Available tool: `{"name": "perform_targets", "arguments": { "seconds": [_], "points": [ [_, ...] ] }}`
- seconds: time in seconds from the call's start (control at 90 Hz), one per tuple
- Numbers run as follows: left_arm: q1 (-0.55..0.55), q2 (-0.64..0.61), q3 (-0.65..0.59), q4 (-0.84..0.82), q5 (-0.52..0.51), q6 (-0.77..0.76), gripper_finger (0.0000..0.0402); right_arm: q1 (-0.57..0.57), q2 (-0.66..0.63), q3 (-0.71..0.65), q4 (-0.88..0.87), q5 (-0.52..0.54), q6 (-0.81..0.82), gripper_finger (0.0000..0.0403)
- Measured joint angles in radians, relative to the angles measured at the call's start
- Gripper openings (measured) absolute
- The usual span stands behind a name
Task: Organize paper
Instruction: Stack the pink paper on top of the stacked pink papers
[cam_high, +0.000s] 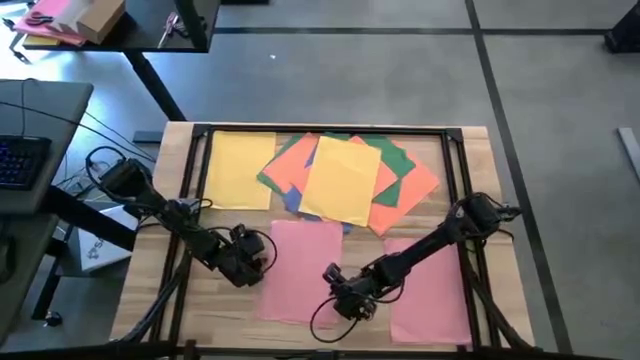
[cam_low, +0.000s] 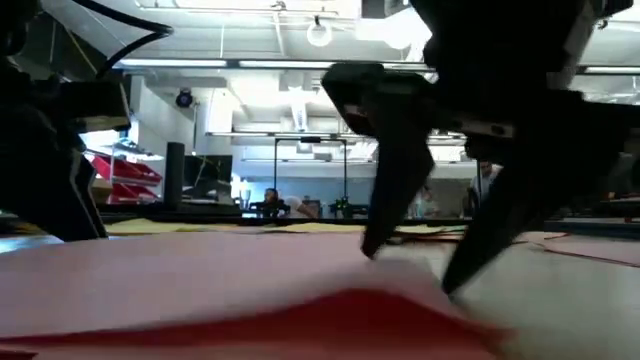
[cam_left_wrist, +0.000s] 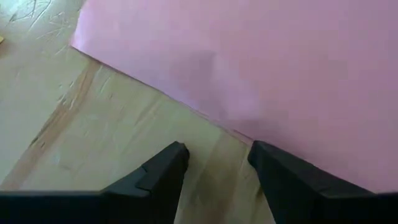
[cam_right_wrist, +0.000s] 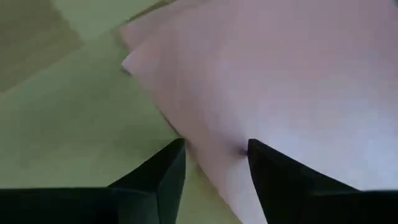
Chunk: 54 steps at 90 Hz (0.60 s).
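Observation:
A pink sheet of paper (cam_high: 300, 265) lies flat on the near middle of the wooden table. My left gripper (cam_high: 250, 265) stands open at its left edge, its fingers over bare wood (cam_left_wrist: 217, 155). At the sheet's near right edge my right gripper (cam_high: 345, 300) is open and points down (cam_low: 410, 268). Another pink sheet (cam_high: 430, 290) lies at the near right. A yellow sheet (cam_high: 240, 170) lies at the far left. Next to it is a loose heap (cam_high: 345, 180) of orange, green, blue and yellow sheets. My right gripper straddles the pink sheet's edge (cam_right_wrist: 205, 162). One fingertip (cam_right_wrist: 261, 155) rests on the sheet just inside that edge, and the other (cam_right_wrist: 171, 158) stands on the wood beside it. The fingers slant down from above. The sheet lies on the table, its near part bulging up (cam_low: 380, 310). My left gripper has one fingertip (cam_left_wrist: 264, 155) right at the sheet's left edge; whether it touches, I cannot tell.
A black frame rail (cam_high: 195, 190) runs around the table top, and cables hang at its left side. A desk with a keyboard (cam_high: 20, 160) stands beyond the table's left edge. Bare wood shows at the near left (cam_high: 180, 310).

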<state>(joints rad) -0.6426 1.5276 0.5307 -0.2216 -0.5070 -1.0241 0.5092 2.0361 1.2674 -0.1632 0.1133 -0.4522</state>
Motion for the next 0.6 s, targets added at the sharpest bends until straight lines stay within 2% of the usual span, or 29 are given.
{"name": "perform_targets", "arguments": {
  "seconds": [0.144, 0.333, 0.467, 0.6],
  "points": [
    [0.000, 0.000, 0.000, 0.001, 0.000, -0.003, 0.0179, 0.000, -0.002, 0.084, -0.066, 0.053, -0.001, 0.0157],
    [0.000, 0.000, 0.000, 0.001, 0.003, -0.016, 0.0179, 0.000, -0.003, 0.158, -0.128, 0.019, 0.006, 0.0157],
    [0.000, 0.000, 0.000, 0.005, 0.002, -0.021, 0.0179, 0.001, -0.002, 0.159, -0.096, 0.032, -0.002, 0.0157],
    [0.000, 0.000, 0.000, 0.007, 0.001, -0.021, 0.0179, 0.000, 0.001, 0.158, -0.001, 0.137, -0.080, 0.0157]
  ]
}}
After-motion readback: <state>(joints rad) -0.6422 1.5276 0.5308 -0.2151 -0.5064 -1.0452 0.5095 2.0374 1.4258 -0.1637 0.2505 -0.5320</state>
